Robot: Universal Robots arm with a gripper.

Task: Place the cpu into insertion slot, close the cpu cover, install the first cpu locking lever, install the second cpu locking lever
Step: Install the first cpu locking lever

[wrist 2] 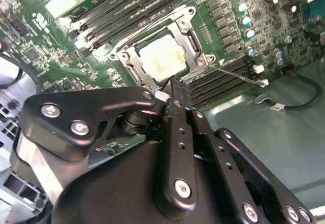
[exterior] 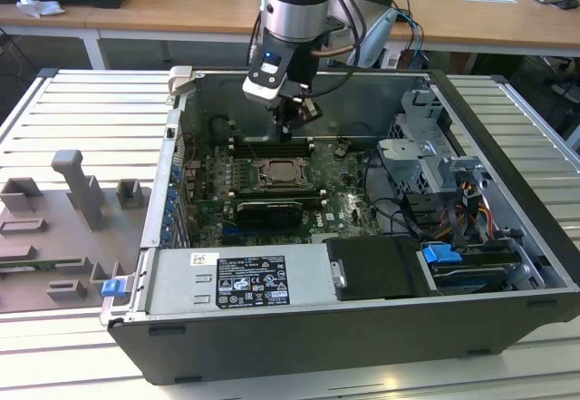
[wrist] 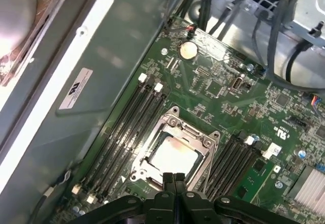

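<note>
The cpu (wrist: pixel 171 158) shows its pale beige face inside the insertion slot (exterior: pixel 281 175) on the green board. The silvery cpu cover (wrist: pixel 205 144) lies flat around it, framing the chip (wrist 2: pixel 162 61) through its window. A thin wire locking lever (wrist 2: pixel 238 74) sticks out from one corner of the socket, across the memory slots. Another wire lever (wrist 2: pixel 152 25) runs along the socket's edge. My gripper (exterior: pixel 290 126) hangs just above the socket's edge, fingers pressed together with nothing between them, as both wrist views show (wrist: pixel 175 179) (wrist 2: pixel 172 86).
Long black memory slots (wrist: pixel 127 132) flank the socket on both sides. Case walls (exterior: pixel 299 82) surround the board. A drive cage and cables (exterior: pixel 426 173) stand at the exterior view's right, a power supply (exterior: pixel 240 278) at the front. A grey fixture plate (exterior: pixel 63 228) lies outside the case.
</note>
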